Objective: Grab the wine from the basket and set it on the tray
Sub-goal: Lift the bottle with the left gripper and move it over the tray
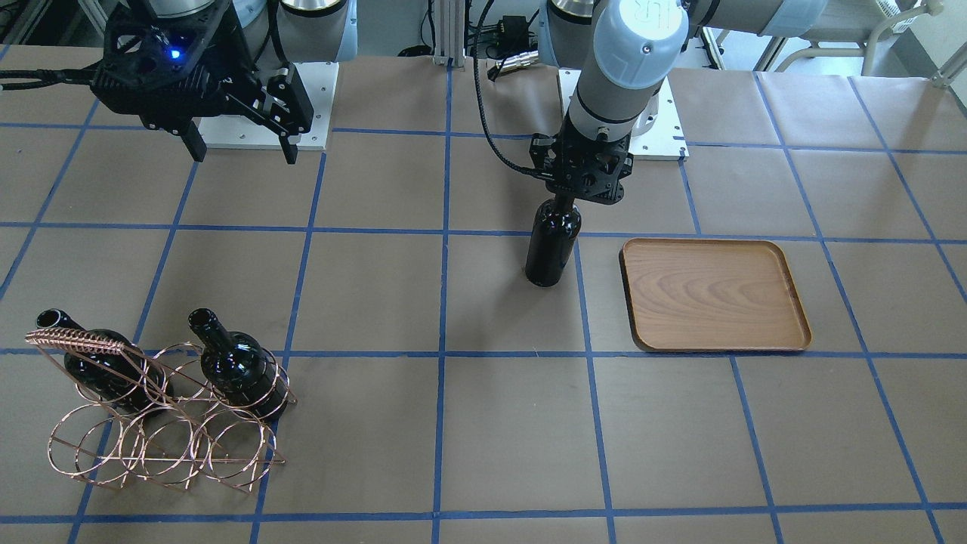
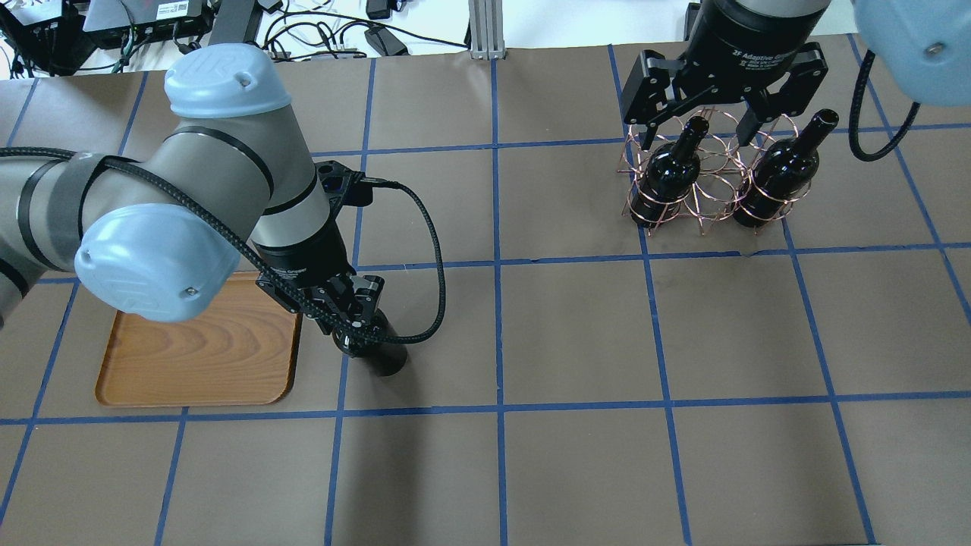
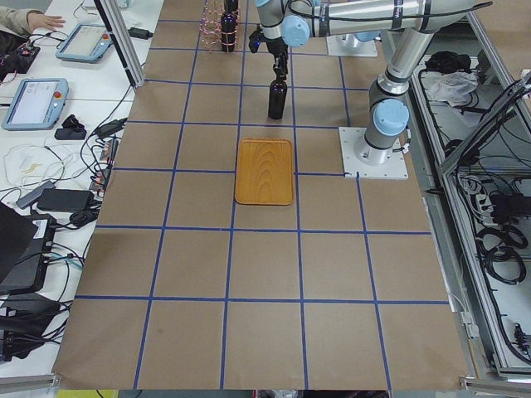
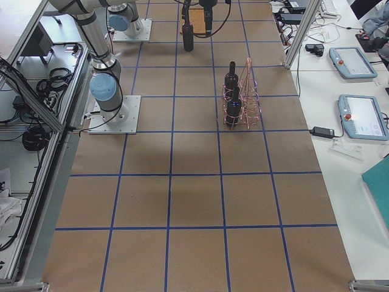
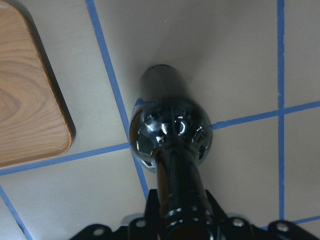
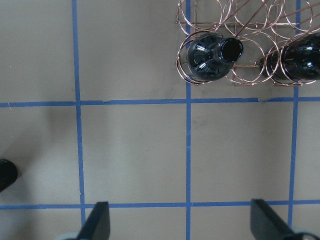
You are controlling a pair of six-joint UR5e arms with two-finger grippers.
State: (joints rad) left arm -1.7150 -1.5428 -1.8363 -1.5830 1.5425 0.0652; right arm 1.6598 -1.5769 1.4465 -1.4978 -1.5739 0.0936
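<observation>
Front view: the left gripper [image 1: 563, 200] has its jaws clamped on the short neck of the wine [image 1: 554, 249]. This glossy near-black bottle stands upright over the brown paper counter [image 1: 514, 423], just beside the tray [image 1: 714, 295], not on it. The tray is grained wood with rounded corners. The copper wire basket [image 1: 162, 446] of round rings holds two more bottles [image 1: 242, 374].

Overhead: the right gripper [image 2: 696, 140] hangs above the basket, jaws spread wide.

Left wrist view: highlights gleam on the wine's rounded shoulder, and blue tape lines [image 5: 117, 100] cross beneath it.
</observation>
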